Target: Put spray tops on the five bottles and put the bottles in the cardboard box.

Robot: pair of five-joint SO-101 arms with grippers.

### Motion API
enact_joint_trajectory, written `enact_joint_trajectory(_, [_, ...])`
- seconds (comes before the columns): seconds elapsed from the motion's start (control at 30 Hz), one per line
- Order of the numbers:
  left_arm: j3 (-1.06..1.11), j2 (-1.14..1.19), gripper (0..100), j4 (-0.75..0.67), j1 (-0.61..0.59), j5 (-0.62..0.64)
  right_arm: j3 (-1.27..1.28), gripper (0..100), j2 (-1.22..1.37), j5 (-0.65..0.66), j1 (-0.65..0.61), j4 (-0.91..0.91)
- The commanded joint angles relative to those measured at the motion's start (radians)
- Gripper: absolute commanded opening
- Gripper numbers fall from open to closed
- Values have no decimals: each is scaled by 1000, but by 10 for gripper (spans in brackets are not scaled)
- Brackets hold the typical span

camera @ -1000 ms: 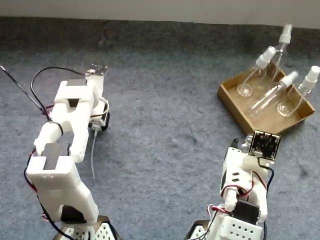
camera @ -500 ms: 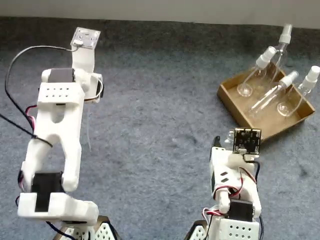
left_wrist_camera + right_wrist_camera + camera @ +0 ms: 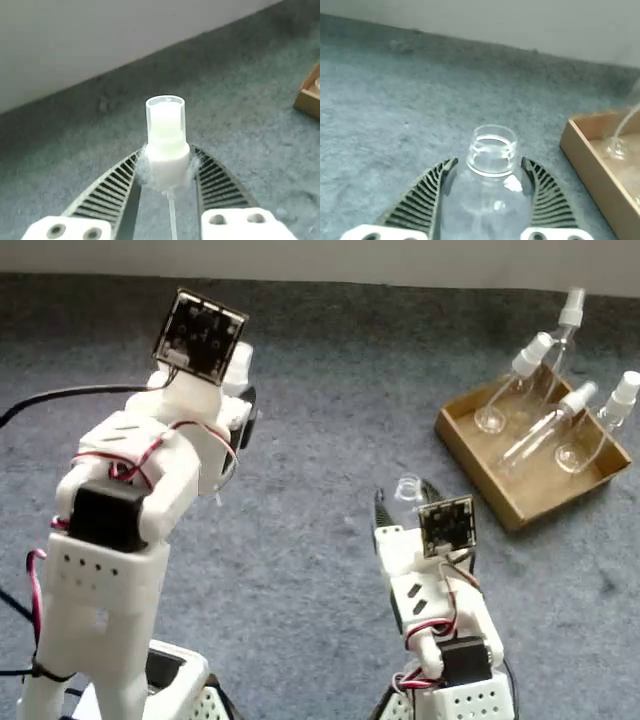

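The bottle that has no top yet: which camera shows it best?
The right wrist view. There the bottle sits close up, held in the right tool, its open threaded neck plain. In the high view the bottle peeks past the wrist camera. The left wrist view looks at a spray top instead.

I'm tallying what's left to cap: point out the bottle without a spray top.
The bottle in the right hand: its neck is open. The four bottles in the cardboard box all have spray tops.
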Motion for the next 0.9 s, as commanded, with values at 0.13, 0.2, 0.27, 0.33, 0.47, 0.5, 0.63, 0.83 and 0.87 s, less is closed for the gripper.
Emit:
enact_joint_trajectory(0.13, [50, -179, 35, -206, 85, 2, -12, 98, -12, -8, -176, -104])
enact_joint_trajectory(0.2, [93, -196, 34, -278, 90, 2, -10, 98, -12, -3, -219, -133])
enact_joint_trajectory(0.27, [142, -216, 34, -362, 90, 2, -8, 98, -12, -3, -257, -150])
enact_joint_trajectory(0.33, [193, -243, 34, -439, 90, 5, 12, 98, -12, -3, -286, -157])
enact_joint_trajectory(0.47, [274, -321, 34, -543, 90, 158, 101, 98, -12, -2, -305, -249])
enact_joint_trajectory(0.5, [289, -343, 34, -560, 90, 209, 125, 98, -12, -2, -303, -277])
enact_joint_trajectory(0.63, [335, -381, 34, -611, 94, 278, 183, 98, -12, -2, -302, -305])
enact_joint_trajectory(0.83, [377, -381, 34, -740, 254, 269, 188, 98, -12, -2, -302, -259])
enact_joint_trajectory(0.87, [378, -380, 34, -752, 277, 252, 188, 98, -12, -2, -302, -249])
